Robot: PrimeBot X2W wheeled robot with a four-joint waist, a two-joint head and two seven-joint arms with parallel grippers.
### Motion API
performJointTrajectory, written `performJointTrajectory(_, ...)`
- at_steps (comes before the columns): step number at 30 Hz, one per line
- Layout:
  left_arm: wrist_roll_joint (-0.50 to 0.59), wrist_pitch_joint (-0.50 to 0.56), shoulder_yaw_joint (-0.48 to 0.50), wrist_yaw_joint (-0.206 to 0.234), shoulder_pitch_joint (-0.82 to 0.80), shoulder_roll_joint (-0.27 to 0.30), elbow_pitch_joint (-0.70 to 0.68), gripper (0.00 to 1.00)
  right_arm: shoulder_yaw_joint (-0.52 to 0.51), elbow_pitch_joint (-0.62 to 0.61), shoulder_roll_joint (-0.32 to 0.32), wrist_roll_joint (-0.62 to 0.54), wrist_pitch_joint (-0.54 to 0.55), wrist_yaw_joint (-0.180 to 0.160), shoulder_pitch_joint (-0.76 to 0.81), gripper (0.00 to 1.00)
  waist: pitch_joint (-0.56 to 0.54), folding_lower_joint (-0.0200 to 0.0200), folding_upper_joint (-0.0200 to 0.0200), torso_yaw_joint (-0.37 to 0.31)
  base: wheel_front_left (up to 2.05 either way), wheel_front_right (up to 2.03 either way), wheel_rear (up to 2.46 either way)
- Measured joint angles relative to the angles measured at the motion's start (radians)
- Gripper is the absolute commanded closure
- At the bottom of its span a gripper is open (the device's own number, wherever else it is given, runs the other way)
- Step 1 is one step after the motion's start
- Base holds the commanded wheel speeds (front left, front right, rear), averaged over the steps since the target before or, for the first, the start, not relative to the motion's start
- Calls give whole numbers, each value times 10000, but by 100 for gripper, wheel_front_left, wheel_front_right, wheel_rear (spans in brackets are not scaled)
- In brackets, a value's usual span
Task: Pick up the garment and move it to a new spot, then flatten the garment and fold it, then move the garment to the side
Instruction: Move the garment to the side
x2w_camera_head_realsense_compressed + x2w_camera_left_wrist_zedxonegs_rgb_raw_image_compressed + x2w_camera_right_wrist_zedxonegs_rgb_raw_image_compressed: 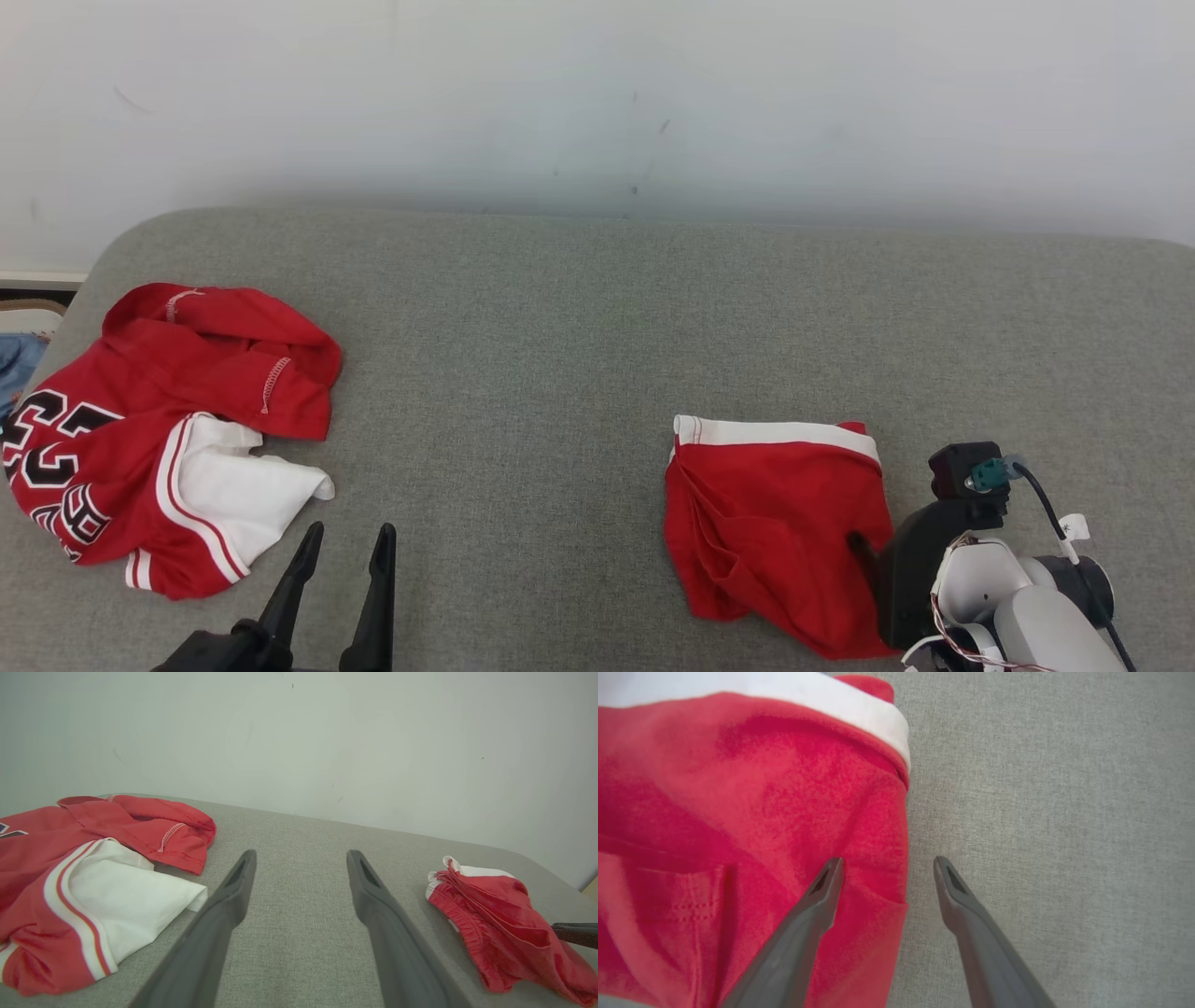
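Observation:
A folded red garment with a white band [775,523] lies on the grey padded surface [560,327] at the right. My right gripper [868,551] stands open at its right edge; in the right wrist view one finger is over the red cloth [738,812] and the other over bare grey surface, with the gripper [888,861] holding nothing. A crumpled red and white jersey with black numbers [140,439] lies at the left. My left gripper [350,532] is open and empty just right of the jersey's white part [117,896], fingers [233,891] pointing at the wall.
A pale wall [597,93] rises straight behind the surface. The surface's rounded left corner drops off near a blue thing [14,364]. Bare grey fabric spans between the two garments. The right gripper's finger [574,933] shows at the folded garment [495,924] in the left wrist view.

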Motion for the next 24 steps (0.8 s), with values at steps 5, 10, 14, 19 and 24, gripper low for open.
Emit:
performJointTrajectory(5,12,2,25,0,16,10,-6,0,-96,201,61,291,535,-4,-33,0,18,0,0,23,0,0,0)
performJointTrajectory(10,13,0,19,-12,26,10,-65,0,-245,291,144,533,953,-98,-241,0,152,0,0,46,0,0,0)
performJointTrajectory(14,25,0,6,-88,-15,12,-71,0,-341,362,151,652,1206,-107,-595,0,289,0,0,106,0,0,0)
performJointTrajectory(19,25,0,-17,-100,-181,-2,-27,0,-502,612,146,834,1569,-251,-862,0,426,0,0,262,0,0,0)
performJointTrajectory(24,25,0,44,-100,-182,-12,10,0,-518,813,146,895,1837,-270,-1020,98,466,0,0,348,0,0,0)
